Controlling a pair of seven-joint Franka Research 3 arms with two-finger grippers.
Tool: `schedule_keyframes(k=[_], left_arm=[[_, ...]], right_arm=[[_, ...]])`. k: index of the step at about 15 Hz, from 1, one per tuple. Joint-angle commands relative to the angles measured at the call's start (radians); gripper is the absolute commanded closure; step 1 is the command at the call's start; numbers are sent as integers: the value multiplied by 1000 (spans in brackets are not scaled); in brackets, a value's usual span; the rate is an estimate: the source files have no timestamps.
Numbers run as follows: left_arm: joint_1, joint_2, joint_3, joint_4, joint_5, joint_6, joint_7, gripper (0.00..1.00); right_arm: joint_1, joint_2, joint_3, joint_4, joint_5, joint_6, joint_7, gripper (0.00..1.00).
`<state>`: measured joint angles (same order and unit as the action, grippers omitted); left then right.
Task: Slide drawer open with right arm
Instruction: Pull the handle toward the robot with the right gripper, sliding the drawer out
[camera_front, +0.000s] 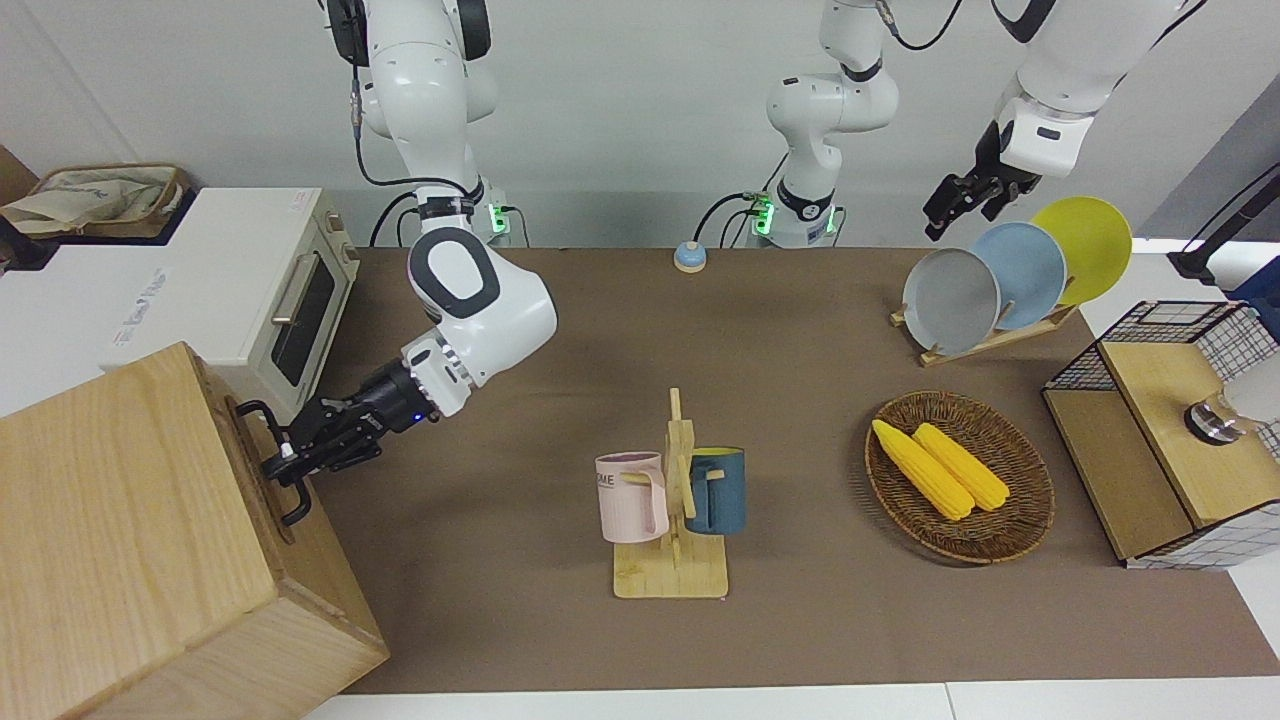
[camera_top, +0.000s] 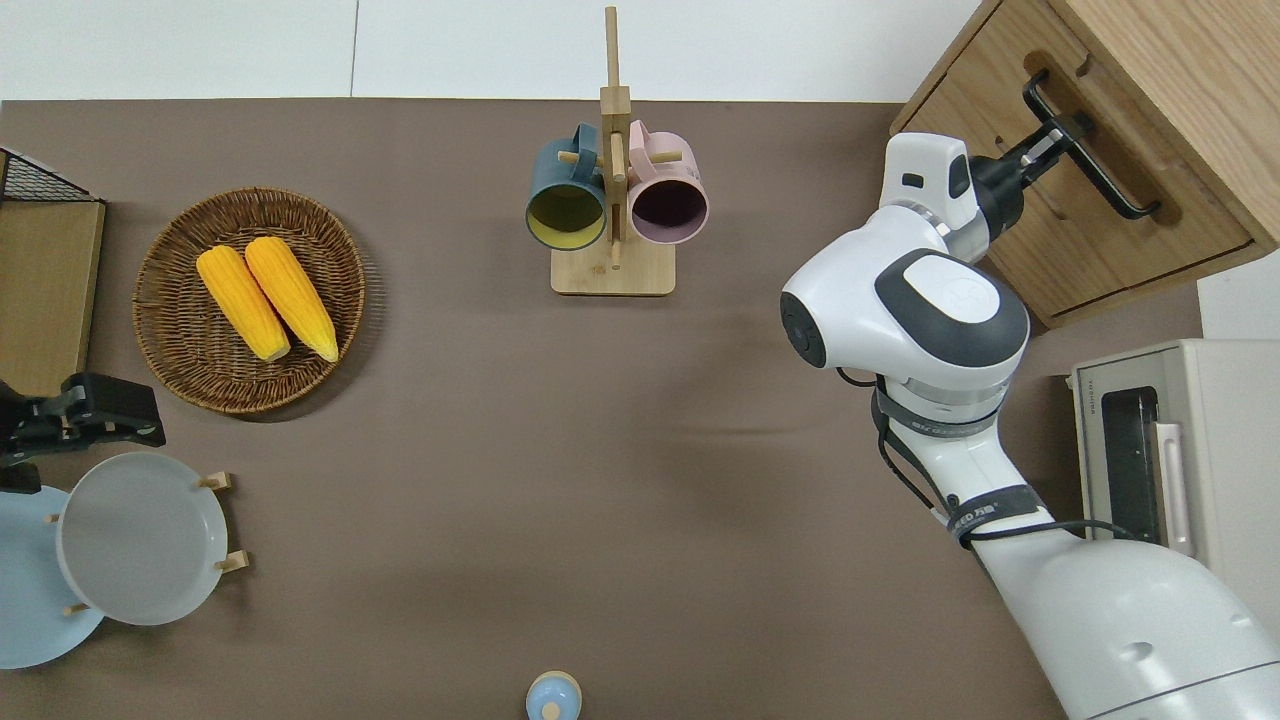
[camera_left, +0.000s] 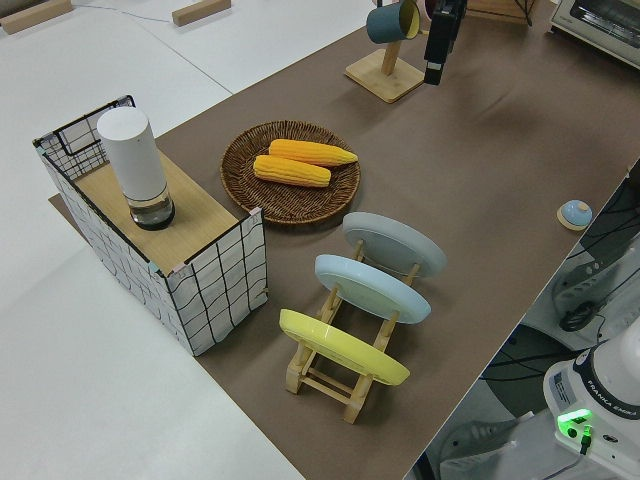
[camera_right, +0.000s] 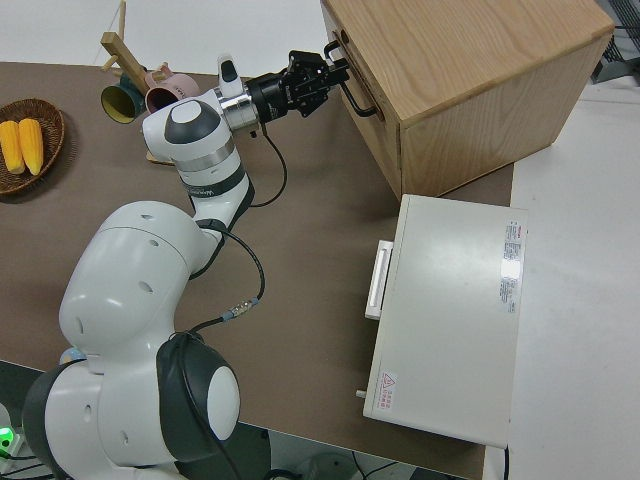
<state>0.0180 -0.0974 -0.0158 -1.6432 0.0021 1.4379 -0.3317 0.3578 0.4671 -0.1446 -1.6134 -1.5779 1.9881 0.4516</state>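
The pale-wood cabinet (camera_front: 120, 520) stands at the right arm's end of the table. Its drawer (camera_top: 1090, 225) sits pushed in, its front level with the cabinet's face. The black bar handle (camera_top: 1110, 190) runs along the drawer front and also shows in the front view (camera_front: 296, 505) and the right side view (camera_right: 362, 100). My right gripper (camera_front: 287, 458), with its blue light, is around the middle of the handle and touches the bar (camera_top: 1062, 133) (camera_right: 335, 72). My left gripper (camera_front: 940, 215) is parked.
A white toaster oven (camera_front: 230, 290) stands beside the cabinet, nearer to the robots. A mug rack (camera_front: 672, 500) with a pink and a blue mug stands mid-table. A basket of corn (camera_front: 960, 475), a plate rack (camera_front: 1000, 280) and a wire-mesh box (camera_front: 1170, 440) are at the left arm's end.
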Motion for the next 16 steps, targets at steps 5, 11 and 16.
schedule_keyframes(k=[5,11,16], left_arm=[[-4,-8,5,0,-4,-2,10,7],[-4,-8,5,0,-4,-2,10,7],[-4,-8,5,0,-4,-2,10,7]], right_arm=[[4,-5,42,-6,-10,-80,21,1000],[6,-7,172,4,73,-268,-11,1000],[7,-7,296,36,110,-425,-31,1000]])
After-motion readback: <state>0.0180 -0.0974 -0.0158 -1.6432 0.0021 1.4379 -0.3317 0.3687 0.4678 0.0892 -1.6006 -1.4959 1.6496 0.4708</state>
